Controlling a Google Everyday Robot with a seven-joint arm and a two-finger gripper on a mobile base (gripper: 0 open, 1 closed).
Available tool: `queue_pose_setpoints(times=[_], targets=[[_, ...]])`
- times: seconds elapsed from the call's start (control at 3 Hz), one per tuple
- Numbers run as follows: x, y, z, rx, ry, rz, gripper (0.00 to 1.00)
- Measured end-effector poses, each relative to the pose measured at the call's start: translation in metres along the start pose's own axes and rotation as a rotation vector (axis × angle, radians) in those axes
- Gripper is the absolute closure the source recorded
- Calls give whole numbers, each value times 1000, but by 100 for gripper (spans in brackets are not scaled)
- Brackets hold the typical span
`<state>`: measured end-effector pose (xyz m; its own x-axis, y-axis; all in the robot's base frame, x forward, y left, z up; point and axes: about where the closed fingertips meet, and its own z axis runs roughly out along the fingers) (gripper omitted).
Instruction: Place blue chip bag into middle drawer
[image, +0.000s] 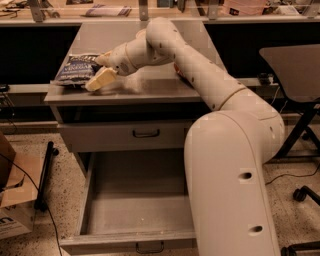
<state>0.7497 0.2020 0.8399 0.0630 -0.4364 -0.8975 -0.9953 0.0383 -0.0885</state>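
The blue chip bag (75, 70) lies flat at the left end of the grey cabinet top (150, 87), dark navy with white lettering. My gripper (100, 69) is at the bag's right end, just above the top. Its fingers are apart, with one cream finger (101, 79) in front of the bag's edge and the other behind it. The bag rests on the surface. The middle drawer (135, 239) is pulled out wide below and its grey tray holds nothing. My arm's white body covers its right part.
The upper drawer front (125, 135) is closed. A red soda can (178, 74) is mostly hidden behind my arm. A cardboard box (12, 200) and a black stand (45, 175) are on the floor at left. A chair (295, 65) stands at right.
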Motion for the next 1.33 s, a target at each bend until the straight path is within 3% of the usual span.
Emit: queue_pose_setpoints(times=[0.67, 1.0, 1.33], targets=[[-8, 6, -9, 30, -19, -11, 72], [-26, 17, -26, 48, -43, -56, 95], [-50, 48, -62, 47, -62, -146, 100]])
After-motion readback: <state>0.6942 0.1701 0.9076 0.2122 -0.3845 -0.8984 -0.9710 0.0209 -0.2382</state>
